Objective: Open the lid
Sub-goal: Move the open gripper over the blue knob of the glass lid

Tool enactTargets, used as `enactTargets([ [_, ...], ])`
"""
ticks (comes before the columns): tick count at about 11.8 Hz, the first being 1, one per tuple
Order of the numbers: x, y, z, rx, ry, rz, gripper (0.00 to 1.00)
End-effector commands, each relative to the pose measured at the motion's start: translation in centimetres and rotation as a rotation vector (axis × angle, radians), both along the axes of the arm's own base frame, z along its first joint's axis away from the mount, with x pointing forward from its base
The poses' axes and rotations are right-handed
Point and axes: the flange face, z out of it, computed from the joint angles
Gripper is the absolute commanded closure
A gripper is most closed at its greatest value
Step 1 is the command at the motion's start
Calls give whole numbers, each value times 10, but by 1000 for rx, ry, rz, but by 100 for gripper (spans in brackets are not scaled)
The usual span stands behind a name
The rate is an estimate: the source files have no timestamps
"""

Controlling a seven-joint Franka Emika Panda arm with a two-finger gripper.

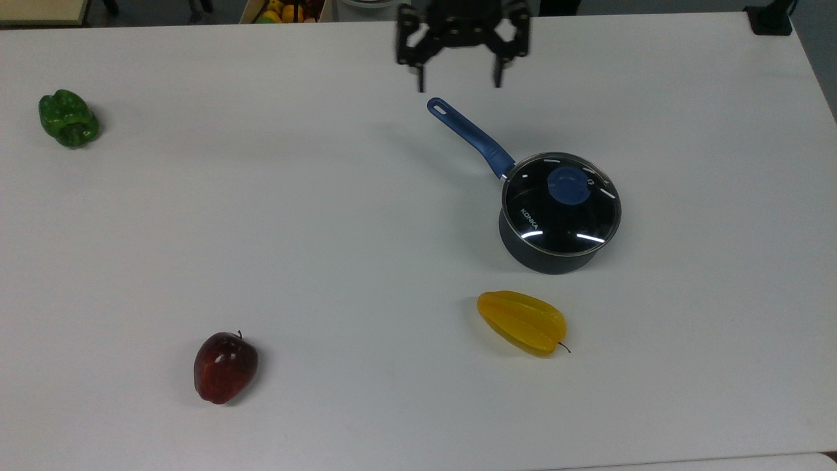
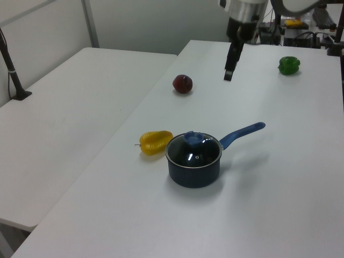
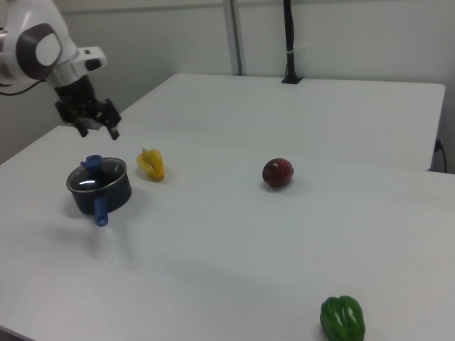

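The lid (image 1: 561, 212) is a round glass disc with a metal rim and a blue knob (image 1: 567, 185). It sits closed on a dark saucepan (image 1: 549, 258) whose blue handle (image 1: 467, 134) points toward the top view's upper left. My gripper (image 1: 458, 84) hangs open above the table, just beyond the handle's tip and apart from the lid. In the left view the gripper (image 2: 228, 75) is high behind the lid (image 2: 193, 153). From the right view, the gripper (image 3: 99, 132) hovers above the lid (image 3: 96, 179) with both fingers spread and nothing held.
On the white table (image 1: 327, 229) lie a yellow starfruit (image 1: 522, 322) just in front of the pan, a red apple (image 1: 225, 367) at the top view's lower left and a green pepper (image 1: 68, 118) at its far left. A second table (image 2: 64, 118) adjoins.
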Motion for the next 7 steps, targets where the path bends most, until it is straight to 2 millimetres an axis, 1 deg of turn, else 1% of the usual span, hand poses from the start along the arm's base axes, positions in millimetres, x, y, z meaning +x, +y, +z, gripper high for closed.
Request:
enactTargets([
  [1,-3,68,-33,49,-43,28,0],
  [2,-1,87,-43,65,-68,53,0],
  [4,6,106,-69,90,-92,51,0],
  [5,6,117,-82,96,-109,71,0],
  [7,14,127,-103,120,-148,83,0],
])
